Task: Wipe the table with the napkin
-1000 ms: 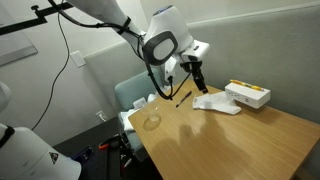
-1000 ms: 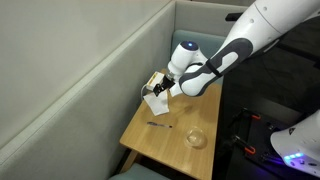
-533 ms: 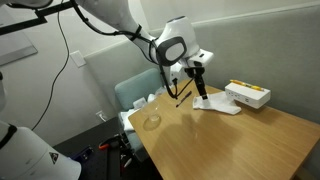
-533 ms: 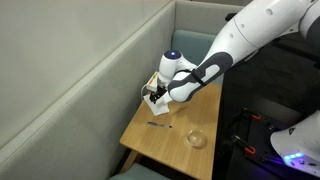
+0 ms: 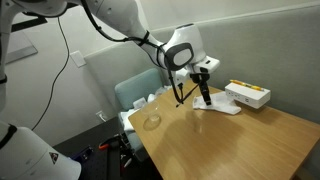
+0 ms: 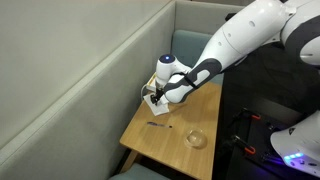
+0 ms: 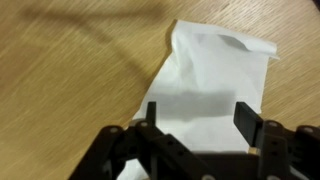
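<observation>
Thin, crumpled white paper napkin (image 7: 215, 80) lies flat, centre-right of the wrist view, on the smooth light-brown wood-grain desk (image 7: 70, 90).

In the wrist view your gripper (image 7: 198, 125) covers the near end of the napkin (image 7: 215, 80), and the bottom edge cuts both off. You can't tell whether the fingertips touch the sheet. In an exterior view you can see the gripper and most of the napkin. The thin dark thing (image 6: 158, 125) lying beyond them is too small to name. The table (image 5: 250, 140) runs out past the right and bottom edges.
</observation>
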